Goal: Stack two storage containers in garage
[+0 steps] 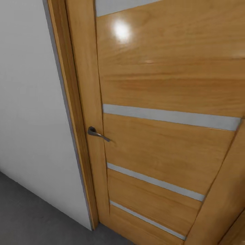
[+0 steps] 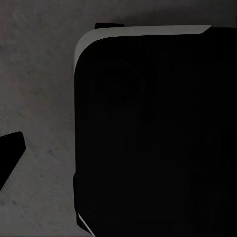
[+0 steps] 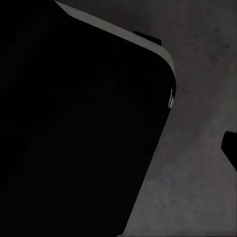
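I am in the garage by a wooden door [image 1: 163, 112] and grey floor [image 1: 30, 214], seeking the bins I can't see, my hands' grip unclear, so next I turn.

Head view: your head camera faces forward and down, close to a wooden door [image 1: 163, 129] with grey strips and a dark handle [image 1: 97, 133]; a pale wall [image 1: 30, 102] stands at the left, and a wedge of grey floor [image 1: 27, 214] lies at the lower left. Left wrist view: you look steeply down on mottled grey floor [image 2: 39, 98], with a large black rounded body [image 2: 153, 138] very near the lens. Right wrist view: you look down likewise on grey floor [image 3: 202, 74], past a black rounded body [image 3: 79, 128] just as near. All three views share the grey floor.
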Available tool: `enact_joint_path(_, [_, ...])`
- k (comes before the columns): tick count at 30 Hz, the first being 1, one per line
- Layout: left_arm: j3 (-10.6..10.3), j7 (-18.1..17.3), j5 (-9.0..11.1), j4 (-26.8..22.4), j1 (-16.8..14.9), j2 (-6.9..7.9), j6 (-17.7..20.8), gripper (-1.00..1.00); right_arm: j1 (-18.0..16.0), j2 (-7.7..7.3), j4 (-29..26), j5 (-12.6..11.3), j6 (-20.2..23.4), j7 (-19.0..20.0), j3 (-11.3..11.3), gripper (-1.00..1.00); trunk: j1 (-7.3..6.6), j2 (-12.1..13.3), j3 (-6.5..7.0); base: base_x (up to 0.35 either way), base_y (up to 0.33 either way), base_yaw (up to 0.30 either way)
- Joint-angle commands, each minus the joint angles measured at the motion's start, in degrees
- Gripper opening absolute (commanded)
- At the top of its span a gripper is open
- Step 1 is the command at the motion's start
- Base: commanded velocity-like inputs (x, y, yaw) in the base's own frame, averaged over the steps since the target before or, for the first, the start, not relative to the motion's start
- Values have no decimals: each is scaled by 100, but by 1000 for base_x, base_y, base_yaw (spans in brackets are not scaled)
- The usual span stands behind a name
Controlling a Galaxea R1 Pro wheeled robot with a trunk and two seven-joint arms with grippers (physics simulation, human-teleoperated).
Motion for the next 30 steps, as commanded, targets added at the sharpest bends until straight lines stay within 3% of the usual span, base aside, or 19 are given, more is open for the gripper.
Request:
enact_joint_path(1, [16, -5, 5, 0, -1, 1, -16, 100, -3, 0, 3, -62, -17, 1, 51, 100, 0, -3, -6, 0, 0, -241])
enact_joint_path(30, [16, -13, 5, 0, -1, -7, -16, 100, -3, 0, 3, -60, -17, 1, 54, 100, 0, -3, -6, 10, 10, -224])
